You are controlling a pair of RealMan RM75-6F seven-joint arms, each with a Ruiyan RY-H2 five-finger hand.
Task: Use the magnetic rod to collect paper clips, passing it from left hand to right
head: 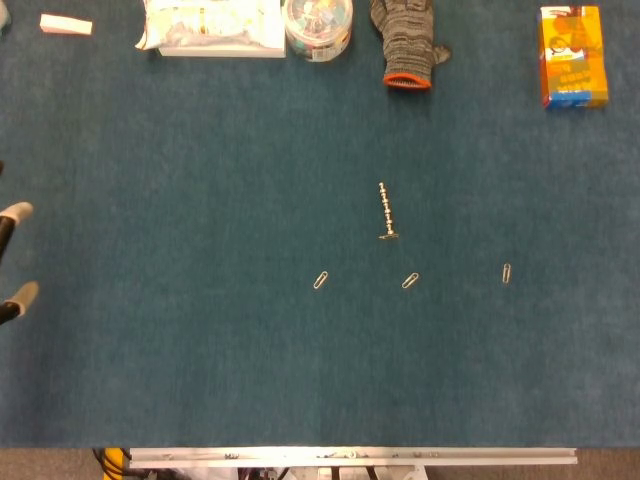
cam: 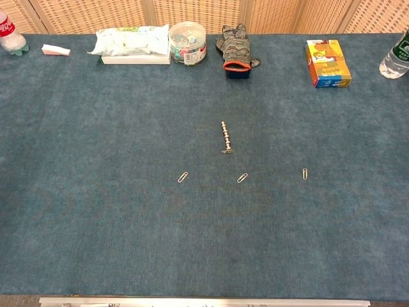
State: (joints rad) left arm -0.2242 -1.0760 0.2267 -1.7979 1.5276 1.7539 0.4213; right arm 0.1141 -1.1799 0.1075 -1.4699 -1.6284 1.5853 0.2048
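The magnetic rod (head: 387,211) lies flat near the middle of the blue counter (head: 180,360), untouched; three paper clips (head: 321,280) lie spread in a row just below it; of the left hand (head: 12,260) only two fingers show at the left edge, apart, their grip impossible to tell; the right hand is out of sight.

Even, bright overhead light, faint shadows, sharp focus, no glare.
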